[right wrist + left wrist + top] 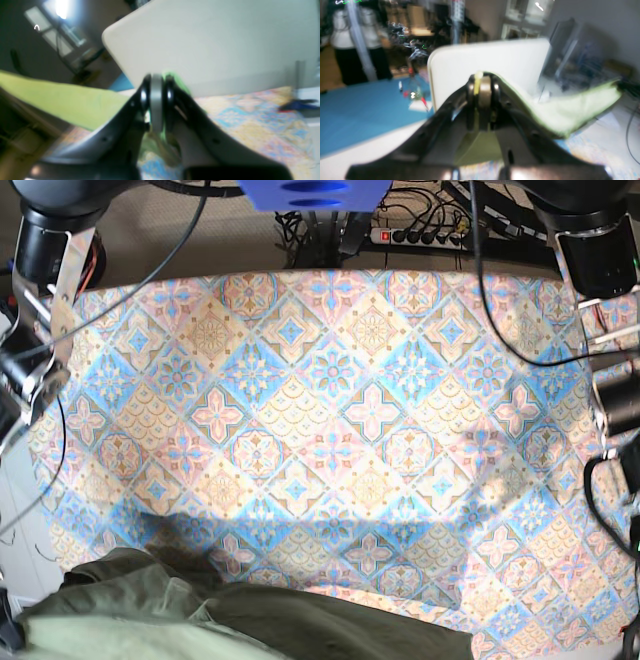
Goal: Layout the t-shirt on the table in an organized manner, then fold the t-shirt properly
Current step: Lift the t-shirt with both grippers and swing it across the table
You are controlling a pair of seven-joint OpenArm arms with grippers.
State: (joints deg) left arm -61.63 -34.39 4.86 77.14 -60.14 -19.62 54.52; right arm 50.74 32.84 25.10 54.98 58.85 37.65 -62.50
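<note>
The olive-green t-shirt (250, 615) hangs raised at the near edge of the base view, above the tile-patterned table (330, 400). My left gripper (482, 77) is shut on a fold of the t-shirt (570, 110), and the cloth stretches away to the right. My right gripper (157, 80) is shut on another part of the t-shirt (62, 100), whose fabric runs off to the left. Both wrist views are blurred. A gripper's fingertip shows at the lower left edge of the base view.
A white upright panel (495, 62) stands beyond the table's edge, also seen as the white panel (212, 45). A blue mat (357, 107) and a standing person (352, 37) lie further off. Cables (420, 225) run along the table's far edge. Arm links (45, 300) flank both sides.
</note>
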